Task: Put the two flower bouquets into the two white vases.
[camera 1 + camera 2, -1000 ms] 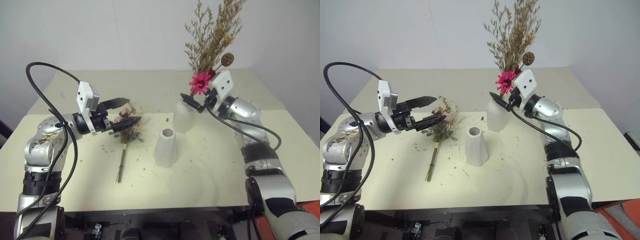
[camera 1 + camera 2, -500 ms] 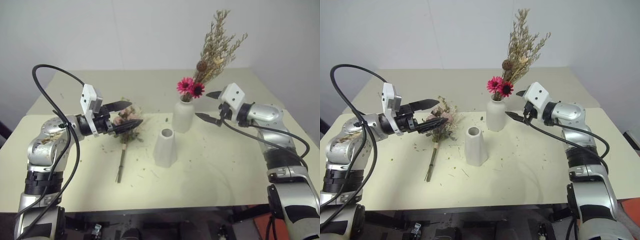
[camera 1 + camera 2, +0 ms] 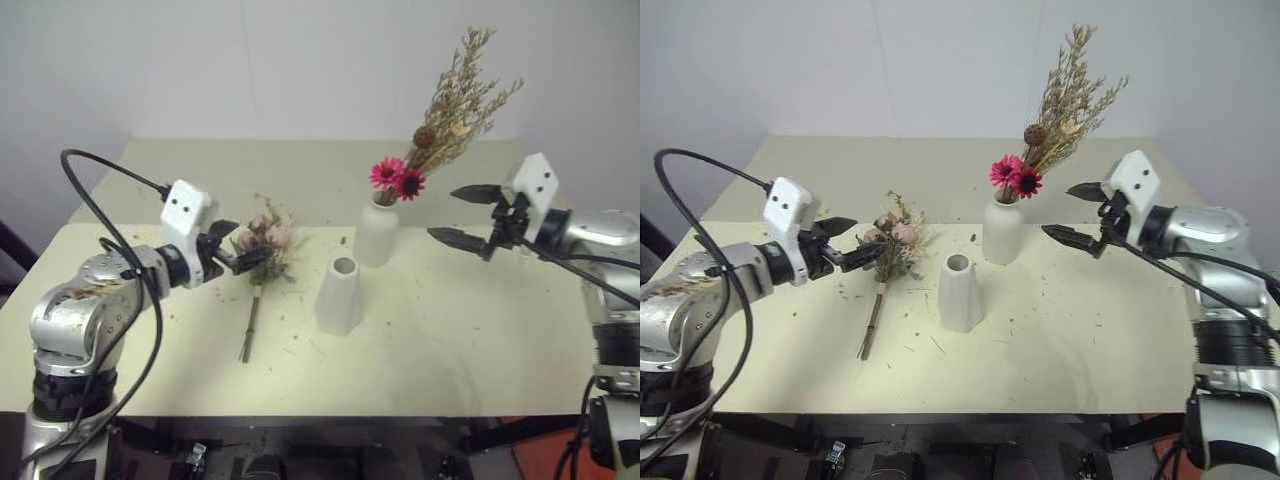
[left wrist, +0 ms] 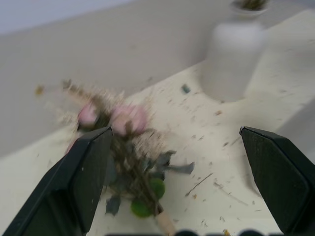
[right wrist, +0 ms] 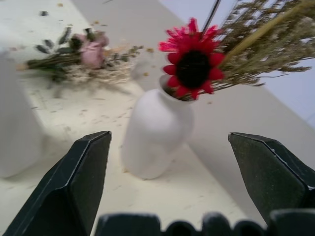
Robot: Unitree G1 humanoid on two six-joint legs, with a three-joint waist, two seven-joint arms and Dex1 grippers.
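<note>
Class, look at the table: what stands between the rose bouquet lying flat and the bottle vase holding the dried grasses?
In the right eye view, only the cone vase, empty and upright.

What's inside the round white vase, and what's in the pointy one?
The round vase holds the dried grass bouquet with red daisies; its stems inside are hidden. The cone vase shows only a dark opening with nothing poking out. The rose bouquet lies on the table.

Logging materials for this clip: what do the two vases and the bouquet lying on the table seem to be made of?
Cone vase and bottle vase: matte white, no glare, likely unglazed ceramic, though plaster or plastic stays possible. Rose bouquet: pale pink heads, cream sprigs and green leaves on a thin stem bundle; crumbs scattered over the table suggest dried plant matter rather than fabric, but that is uncertain.
</note>
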